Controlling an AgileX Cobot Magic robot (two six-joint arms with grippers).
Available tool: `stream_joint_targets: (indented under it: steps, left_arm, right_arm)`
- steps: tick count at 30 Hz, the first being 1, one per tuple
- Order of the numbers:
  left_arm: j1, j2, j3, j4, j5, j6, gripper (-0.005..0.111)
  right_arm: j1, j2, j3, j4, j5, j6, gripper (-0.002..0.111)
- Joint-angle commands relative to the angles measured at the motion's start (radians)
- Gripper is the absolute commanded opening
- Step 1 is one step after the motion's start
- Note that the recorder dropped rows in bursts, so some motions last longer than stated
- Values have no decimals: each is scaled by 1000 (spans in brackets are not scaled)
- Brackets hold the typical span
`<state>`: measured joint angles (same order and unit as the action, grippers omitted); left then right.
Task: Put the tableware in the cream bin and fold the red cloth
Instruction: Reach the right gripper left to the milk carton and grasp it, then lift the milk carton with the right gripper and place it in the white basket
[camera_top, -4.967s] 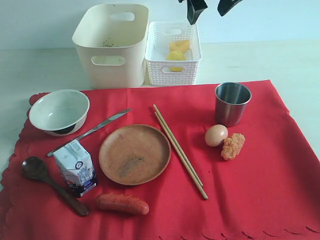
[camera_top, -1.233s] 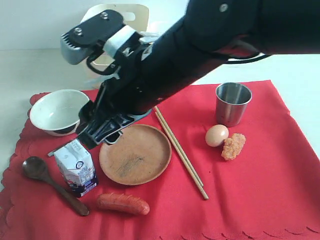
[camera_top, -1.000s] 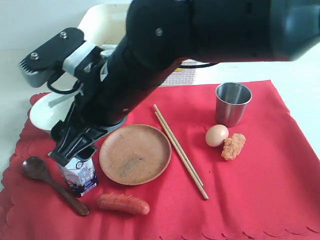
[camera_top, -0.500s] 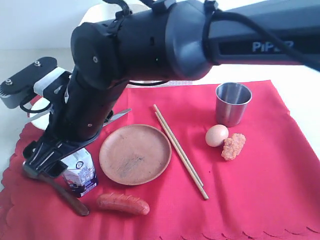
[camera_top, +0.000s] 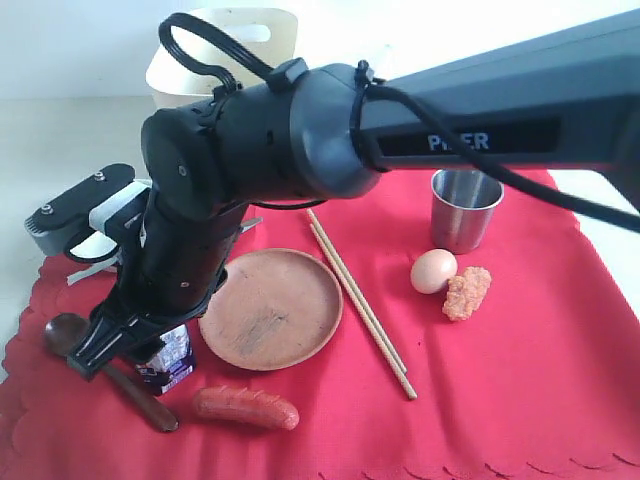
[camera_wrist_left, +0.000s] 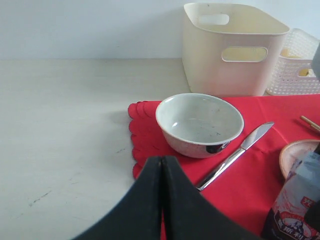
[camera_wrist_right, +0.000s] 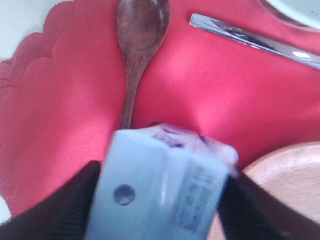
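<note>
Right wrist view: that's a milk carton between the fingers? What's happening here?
The right gripper straddles the small milk carton on the red cloth, one finger on either side; whether it grips yet is unclear. The left gripper is shut and empty, near the white bowl. The bowl, knife, spoon, plate, chopsticks and steel cup all lie on the cloth. None is in the cream bin, and the cloth is unfolded.

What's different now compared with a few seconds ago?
The right gripper came down from the back and reached across to the left side; it now straddles the small blue-and-white milk carton, though a firm hold isn't clear yet. The carton, round brown wooden plate, wooden chopsticks, steel cup and dark wooden spoon stayed put.
</note>
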<state>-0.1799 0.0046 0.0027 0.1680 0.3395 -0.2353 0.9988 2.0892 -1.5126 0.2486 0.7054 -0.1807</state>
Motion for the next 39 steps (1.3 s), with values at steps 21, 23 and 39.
stream_joint_targets:
  steps: [21,23,39]
  left_arm:
    - [-6,-5,-3,3,-12,-4,1]
    - [-6,-5,-3,3,-12,-4,1]
    - [-6,-5,-3,3,-12,-4,1]
  right_arm:
    - [-130,-435,-11,-109,5,9,0]
    - [-167,-463,-11,-109,3,9,0]
    - [-457,-407,-11,-112,-118,7,0]
